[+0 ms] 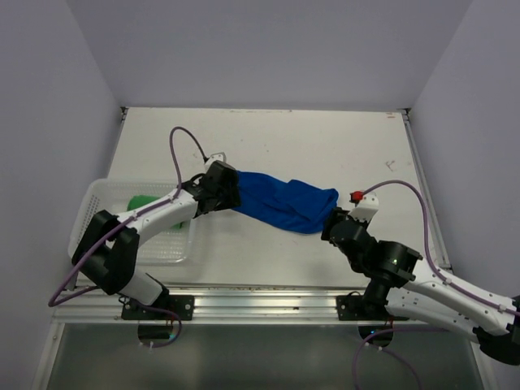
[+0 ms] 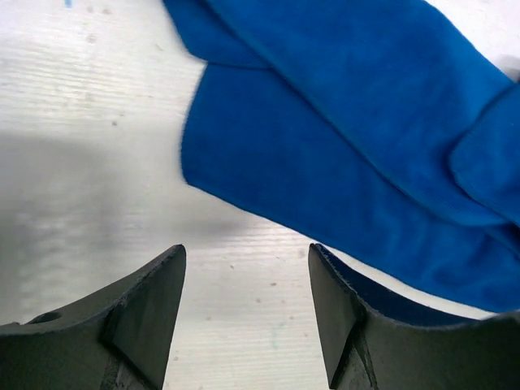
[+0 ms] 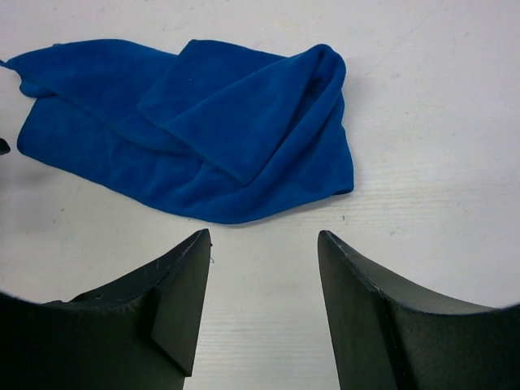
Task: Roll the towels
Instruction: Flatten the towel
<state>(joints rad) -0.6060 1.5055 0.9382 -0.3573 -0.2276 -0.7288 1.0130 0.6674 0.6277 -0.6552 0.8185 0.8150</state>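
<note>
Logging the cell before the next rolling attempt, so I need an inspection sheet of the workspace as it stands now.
Surface: white table, a few small marks.
Job's things: blue towel mid-table, loosely folded, not rolled; green towel inside the white basket.
Clutter: nothing seen.
Grippers: left gripper open at the blue towel's left end; right gripper open just short of its right end; neither holds anything.
Cables: purple cables loop clear of the blue towel.
Surroundings: plain pale walls on three sides.
</note>
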